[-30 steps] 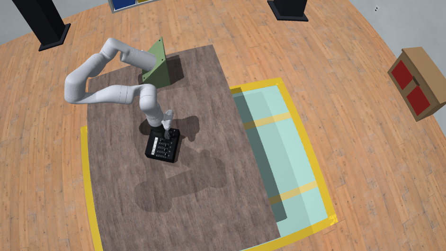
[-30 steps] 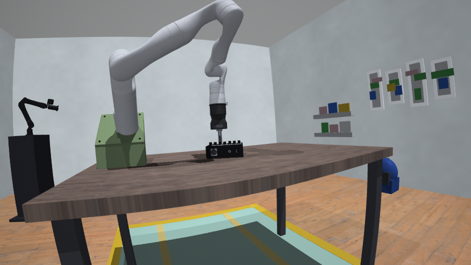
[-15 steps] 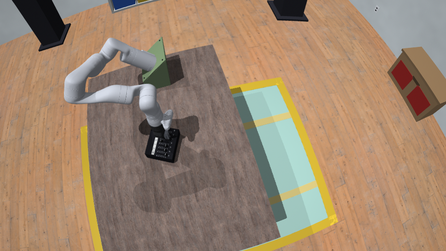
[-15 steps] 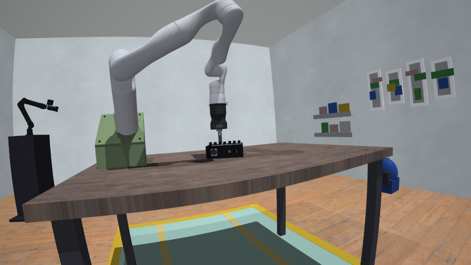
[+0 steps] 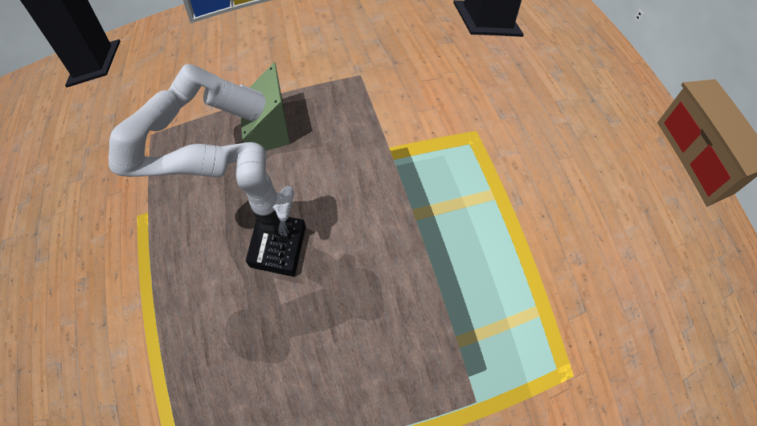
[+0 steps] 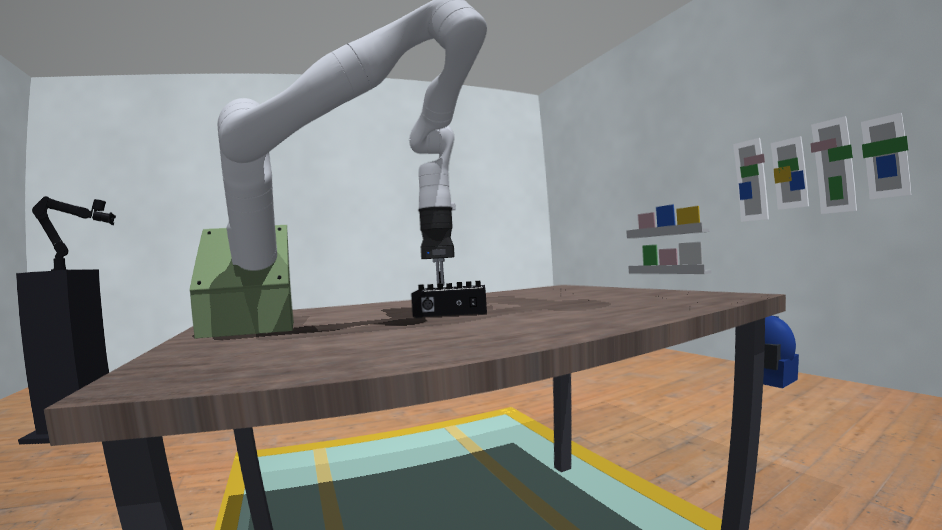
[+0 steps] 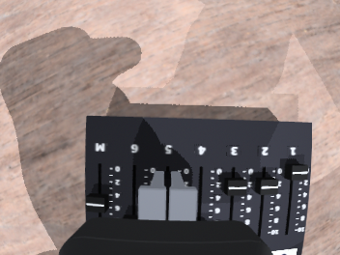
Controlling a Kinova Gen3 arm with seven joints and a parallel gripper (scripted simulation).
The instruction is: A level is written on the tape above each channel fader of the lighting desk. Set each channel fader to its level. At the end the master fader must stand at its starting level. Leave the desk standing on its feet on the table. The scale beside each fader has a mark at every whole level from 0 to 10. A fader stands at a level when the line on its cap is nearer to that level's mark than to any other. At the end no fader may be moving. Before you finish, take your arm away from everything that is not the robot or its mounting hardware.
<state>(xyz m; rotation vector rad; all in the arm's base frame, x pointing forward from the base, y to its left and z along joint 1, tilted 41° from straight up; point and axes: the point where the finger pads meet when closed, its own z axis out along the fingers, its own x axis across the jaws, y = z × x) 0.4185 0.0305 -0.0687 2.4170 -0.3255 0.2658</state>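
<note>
The black lighting desk (image 5: pixel 294 253) (image 6: pixel 461 307) (image 7: pixel 193 127) stands on its feet on the wooden table (image 5: pixel 211 328) (image 6: pixel 461 355) (image 7: pixel 193 22). My gripper (image 5: pixel 282 228) (image 6: pixel 437 271) (image 7: pixel 166 187) is nearly shut, with a narrow gap between its two grey fingers. It points straight down onto the desk's top, over the slots marked 6 and 5, and hides their caps. In the wrist view the master cap (image 7: pixel 96 203) sits low at the left. The caps of channel 3 (image 7: pixel 236 184), channel 2 (image 7: pixel 267 184) and channel 1 (image 7: pixel 297 170) show at the right.
The arm's green base block (image 5: pixel 267 113) (image 6: pixel 240 293) stands at the table's back. The desk lies near the table's middle, away from the edges. Black pedestals (image 5: pixel 79 42) (image 6: pixel 59 342) stand on the floor off the table.
</note>
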